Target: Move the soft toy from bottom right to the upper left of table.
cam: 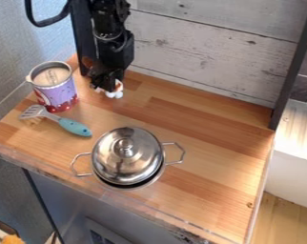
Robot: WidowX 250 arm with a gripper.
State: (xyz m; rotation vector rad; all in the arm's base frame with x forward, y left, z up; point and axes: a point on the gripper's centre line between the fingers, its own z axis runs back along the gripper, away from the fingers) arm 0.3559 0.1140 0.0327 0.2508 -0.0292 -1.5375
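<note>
Desk (210, 205): its front edge lies nearest us, the wood running back to a pale board wall (207, 52).
Pot (125, 159): metal, lid on, a wire handle at each side; it sits toward the front, well apart from the toy.
Spatula (75, 127): blue grip, slotted head to the left, lying between the pot and the cup.
Cup (56, 93): purple, upright, just to the left of the toy; this is what we would watch most.
Soft toy (118, 90): small, white with some orange-brown, at the upper left of the desk, close to the back corner. We cannot tell if its weight is on the wood.
Hand (106, 85): right over the toy, meeting or nearly meeting it; we can't tell whether it is open, closed or gripping.
Arm (110, 33): at the back, beside the dark corner post.
Step in hand: we judge it to be the set-down and release, as the toy seems to be in its goal area.
Doing it well: we should settle the toy gently on the wood, let go slowly, then lift straight up so the soft body isn't dragged along.
Risk: a sideways swing could knock the cup, and letting go too high could tip the toy.
</note>
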